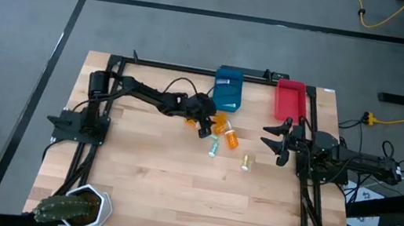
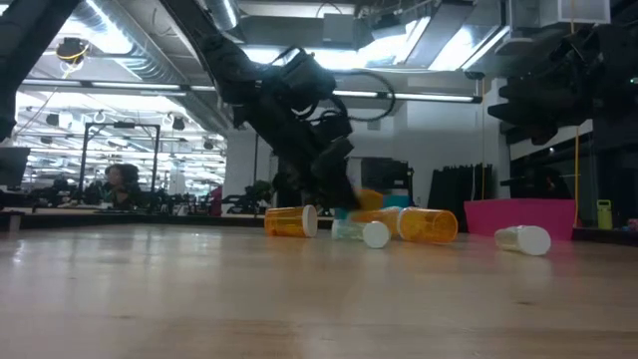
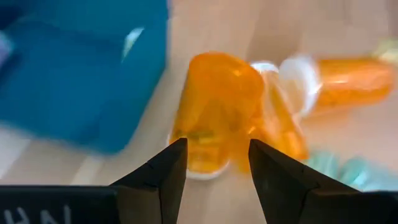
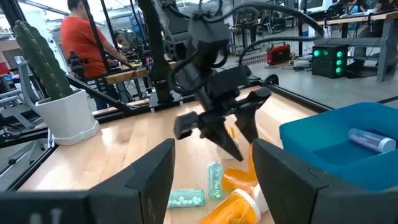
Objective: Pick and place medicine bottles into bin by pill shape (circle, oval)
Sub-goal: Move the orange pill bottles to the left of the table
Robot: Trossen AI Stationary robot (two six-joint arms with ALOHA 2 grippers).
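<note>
i've got the left gripper reaching out over the middle of the surface, just near of the blue bin, with its fingers parted and nothing between them yet. directly ahead of them in the left wrist view lies an orange bottle on its side, pale cap end toward the camera, touching a second orange bottle and a teal one beside it. from above the cluster sits just right of the gripper, with a small pale bottle lying a little apart toward the right.

i judge these bottles to be light, stiff plastic and smooth, so they'll roll or skid if nudged; i'd close across the barrel at its middle, not on the cap, and watch the neighbour that's leaning on it.

the left arm is stretched long from its base at the left, wrist pitched down toward the pile. the right gripper waits at the right edge just near of the red bin, fingers spread wide, empty. one clear bottle already lies in the blue bin.
</note>
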